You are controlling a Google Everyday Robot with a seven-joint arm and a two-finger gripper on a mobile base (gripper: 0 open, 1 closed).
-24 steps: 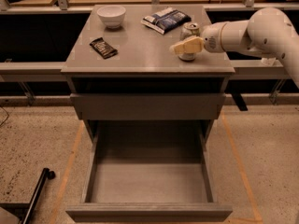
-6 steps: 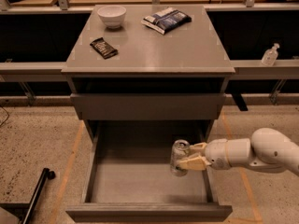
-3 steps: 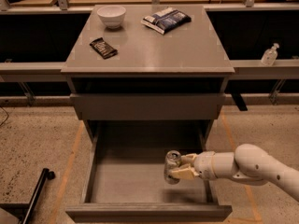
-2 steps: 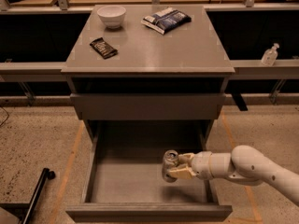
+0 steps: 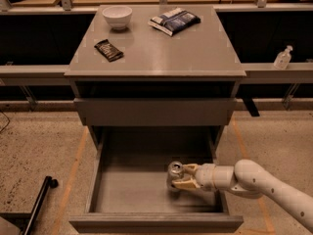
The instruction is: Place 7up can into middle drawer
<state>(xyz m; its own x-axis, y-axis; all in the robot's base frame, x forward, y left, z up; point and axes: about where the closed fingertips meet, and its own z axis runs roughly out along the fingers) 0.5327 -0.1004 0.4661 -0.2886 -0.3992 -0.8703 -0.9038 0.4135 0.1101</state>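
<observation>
Grey middle drawer [image 5: 132,192] stands pulled open below the upper drawer front [image 5: 154,111]. You will find the 7up can [image 5: 173,170] upright inside it, toward 4 o'clock. The gripper [image 5: 180,177] reaches in from 3 o'clock, its two fingers closed against the can's sides. You cannot tell whether the can's base touches the floor. On the cabinet top [image 5: 161,53]: white bowl [image 5: 117,16] at 11 o'clock, snack bag [image 5: 174,20] at 1 o'clock, dark bar [image 5: 108,50] at 9 o'clock.

Side of 7up can [image 5: 173,171] behind pincer [image 5: 180,176]
</observation>
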